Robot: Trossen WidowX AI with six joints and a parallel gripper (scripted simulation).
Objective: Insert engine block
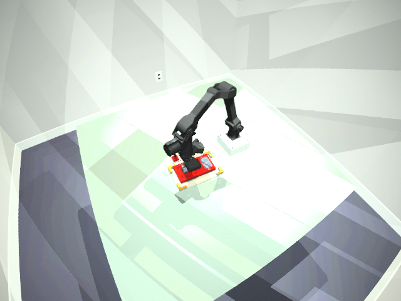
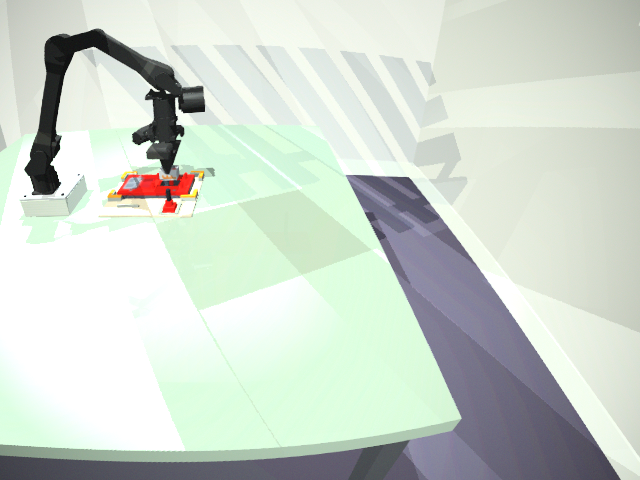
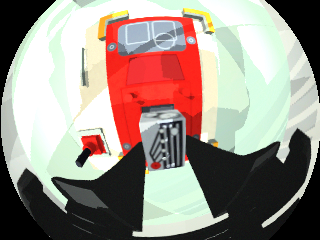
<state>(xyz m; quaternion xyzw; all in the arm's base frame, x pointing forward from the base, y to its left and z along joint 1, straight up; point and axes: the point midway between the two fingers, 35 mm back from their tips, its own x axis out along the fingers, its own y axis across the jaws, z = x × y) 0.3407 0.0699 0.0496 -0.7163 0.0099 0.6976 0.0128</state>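
The red car body [image 1: 187, 177] [image 2: 142, 189] [image 3: 155, 70] lies flat, windshield end toward the arm's base. My gripper [image 2: 166, 171] [image 3: 163, 143] is shut on the grey engine block [image 1: 184, 168] [image 2: 169, 176] [image 3: 165, 142], one finger on each side. The block is upright over the end of the car away from the windshield. Part of the dark opening [image 2: 169, 183] [image 3: 158, 107] shows under and beside the block, which stands above the car's surface. Its striped face with a red dot faces the wrist camera. The block hides most of the opening; the rib and slot cannot be made out.
The car lies on a pale board [image 2: 111, 212] [image 3: 95, 95] between yellow corner brackets [image 1: 181, 187] [image 3: 105, 25]. A red stick holder with a black lever [image 1: 175, 158] [image 2: 169, 206] [image 3: 92, 144] stands beside the car. The arm's white base [image 1: 233, 147] [image 2: 46, 207] is beyond the windshield end.
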